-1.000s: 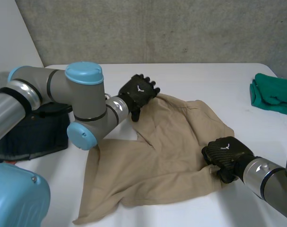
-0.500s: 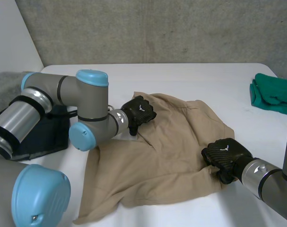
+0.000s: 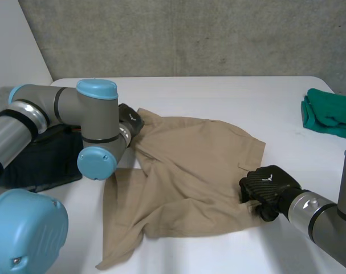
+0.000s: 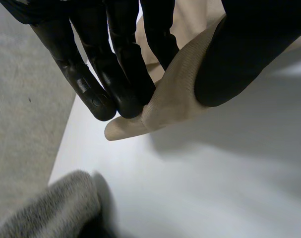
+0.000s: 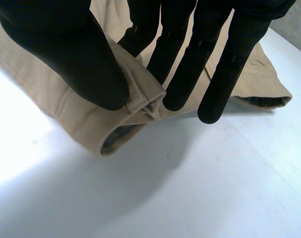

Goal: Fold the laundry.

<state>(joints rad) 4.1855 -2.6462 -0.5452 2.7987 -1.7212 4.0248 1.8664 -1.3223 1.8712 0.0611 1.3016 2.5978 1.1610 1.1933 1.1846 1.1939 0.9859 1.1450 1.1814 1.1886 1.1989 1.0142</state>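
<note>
Across the middle of the white bench (image 3: 218, 94) you have the tan cloth (image 3: 190, 171), spread mostly flat, rumpled at its near left end. Your left hand (image 3: 130, 121) is at the far left corner, where its fingers (image 4: 115, 79) pinch that corner against the thumb. Your right hand (image 3: 267, 185) is at the near right edge, grasping a folded hem between fingers and thumb. Green cloth (image 3: 326, 113) lies well apart, far right. Dark cloth (image 3: 39, 162) sits at the bench's left side.
</note>
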